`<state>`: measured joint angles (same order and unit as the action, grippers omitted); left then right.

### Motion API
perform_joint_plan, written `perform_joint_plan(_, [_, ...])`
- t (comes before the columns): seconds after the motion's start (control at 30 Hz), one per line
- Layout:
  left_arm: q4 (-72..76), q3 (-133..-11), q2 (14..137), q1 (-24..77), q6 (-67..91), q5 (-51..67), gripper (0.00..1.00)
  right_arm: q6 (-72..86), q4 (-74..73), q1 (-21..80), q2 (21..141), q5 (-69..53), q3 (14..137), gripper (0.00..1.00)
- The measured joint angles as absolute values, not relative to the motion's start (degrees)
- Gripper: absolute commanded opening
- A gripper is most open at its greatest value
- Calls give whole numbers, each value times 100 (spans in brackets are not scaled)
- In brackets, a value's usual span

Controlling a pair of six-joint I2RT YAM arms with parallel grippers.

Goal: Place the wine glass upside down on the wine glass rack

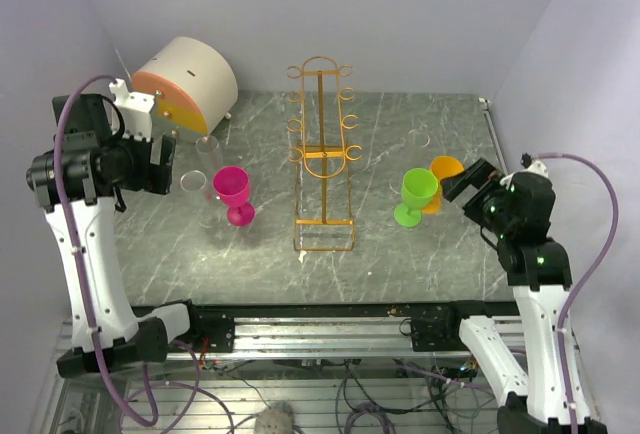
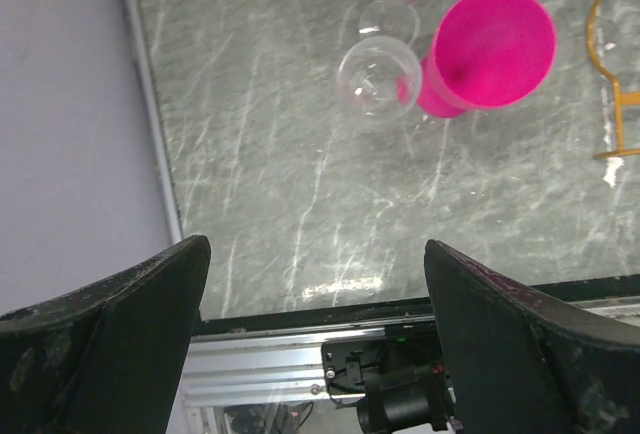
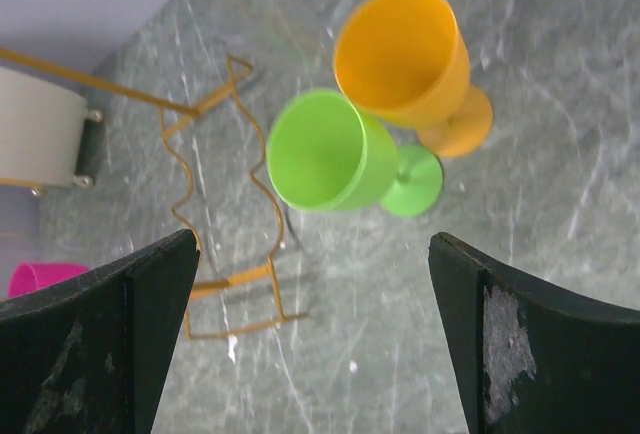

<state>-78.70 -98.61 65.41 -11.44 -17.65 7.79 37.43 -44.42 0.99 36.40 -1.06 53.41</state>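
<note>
The golden-orange wire rack (image 1: 322, 154) stands upright mid-table, its hooks bare; it also shows in the right wrist view (image 3: 225, 204). A pink wine glass (image 1: 233, 194) stands upright left of it, beside a clear glass (image 1: 197, 182); the left wrist view shows the pink glass (image 2: 490, 49) and the clear glass (image 2: 380, 82). A green glass (image 1: 418, 194) and an orange glass (image 1: 443, 176) stand upright right of the rack, seen from the right wrist as the green glass (image 3: 325, 149) and the orange glass (image 3: 405, 44). My left gripper (image 1: 165, 164) is open and empty, raised left of the pink glass. My right gripper (image 1: 470, 182) is open and empty beside the orange glass.
A white and orange cylinder (image 1: 187, 79) lies at the back left. Another clear glass (image 1: 418, 139) stands behind the green one. Walls close the table on the left, back and right. The rail with the arm bases (image 1: 320, 324) runs along the near edge.
</note>
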Motion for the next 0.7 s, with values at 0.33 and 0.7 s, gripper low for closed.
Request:
perform_joint_plan(0.33, [-7817,-9942,7032,-790,-1865,1656,100,3577,-3240,99,4619,174,6066,100])
perform_joint_plan(0.7, [-7559,-9732,7430,-1,-1627,742,83,3461,-2582,99,4707,-309,6217,100])
